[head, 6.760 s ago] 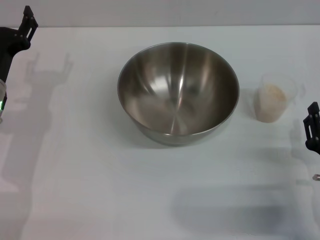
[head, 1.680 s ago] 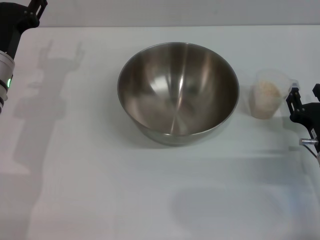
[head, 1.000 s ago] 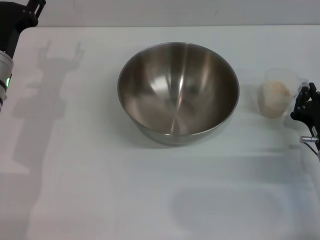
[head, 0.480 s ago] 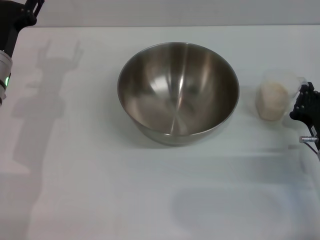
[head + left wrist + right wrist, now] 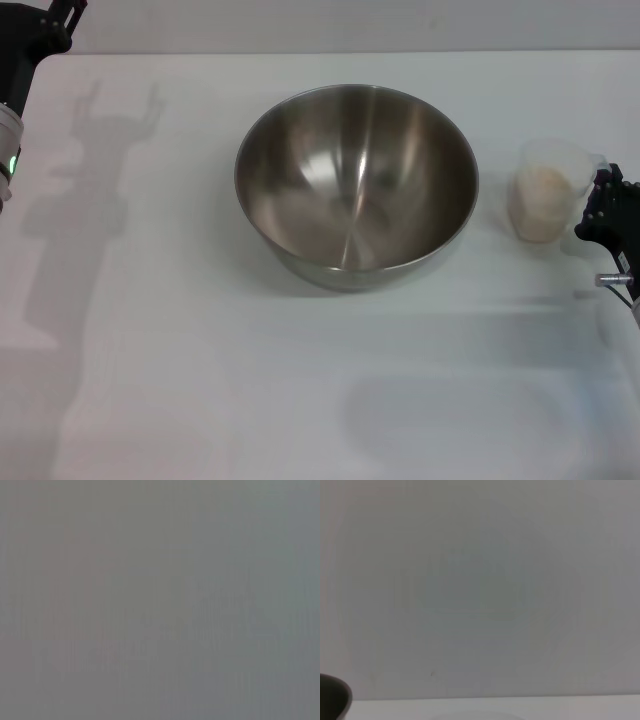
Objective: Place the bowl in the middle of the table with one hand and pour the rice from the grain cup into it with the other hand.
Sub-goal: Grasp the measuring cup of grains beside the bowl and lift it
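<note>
The steel bowl (image 5: 356,185) stands empty in the middle of the white table (image 5: 200,380) in the head view. To its right is the clear grain cup (image 5: 548,190), upright and about half full of pale rice (image 5: 542,200). My right gripper (image 5: 604,200) is at the cup's right side, shut on the lip that sticks out from its rim. My left gripper (image 5: 60,15) is raised at the far left corner, well away from the bowl; its shadow on the table shows two fingers spread apart. The left wrist view shows only blank grey.
The arms cast shadows (image 5: 90,200) over the left and front of the table. The right wrist view faces a plain wall (image 5: 480,580), with a dark rounded edge (image 5: 332,700) low in one corner that I cannot identify.
My right gripper came in from the right edge, closed at the cup's rim, and the cup has since shifted slightly with it. The left arm rose toward the far left corner. The bowl stayed put.
</note>
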`<action>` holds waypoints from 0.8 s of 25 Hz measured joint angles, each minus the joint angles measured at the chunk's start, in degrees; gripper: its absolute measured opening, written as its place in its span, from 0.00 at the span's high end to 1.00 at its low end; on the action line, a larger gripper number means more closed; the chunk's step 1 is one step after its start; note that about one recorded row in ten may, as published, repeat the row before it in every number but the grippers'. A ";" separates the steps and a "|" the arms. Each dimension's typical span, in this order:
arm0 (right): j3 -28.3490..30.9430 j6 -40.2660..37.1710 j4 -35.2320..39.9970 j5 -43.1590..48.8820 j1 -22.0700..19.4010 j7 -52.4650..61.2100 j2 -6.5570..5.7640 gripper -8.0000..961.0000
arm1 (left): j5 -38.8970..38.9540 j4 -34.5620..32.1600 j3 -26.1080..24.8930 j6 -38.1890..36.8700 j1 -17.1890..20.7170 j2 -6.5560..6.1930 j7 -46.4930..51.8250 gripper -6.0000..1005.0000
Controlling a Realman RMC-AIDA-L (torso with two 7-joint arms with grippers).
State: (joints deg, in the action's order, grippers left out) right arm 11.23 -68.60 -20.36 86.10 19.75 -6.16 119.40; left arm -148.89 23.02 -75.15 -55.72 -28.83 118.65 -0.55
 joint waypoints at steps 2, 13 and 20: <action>-0.06 -1.30 0.02 0.90 -0.07 -0.02 0.02 0.98 | 0.00 0.00 0.00 0.00 0.02 0.00 0.02 0.18; 0.13 -8.60 0.99 2.94 0.00 -0.09 -0.17 0.98 | -0.42 -1.15 0.48 0.06 0.16 -0.09 -0.41 0.18; -0.06 -12.89 2.85 5.13 1.00 -0.42 -0.16 0.98 | -0.13 -1.59 0.07 -0.04 1.46 -0.17 -0.49 0.18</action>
State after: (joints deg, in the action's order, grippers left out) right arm 11.17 -81.49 -17.51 91.23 20.75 -6.57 119.24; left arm -149.02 21.44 -75.08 -55.76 -27.36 118.48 -1.04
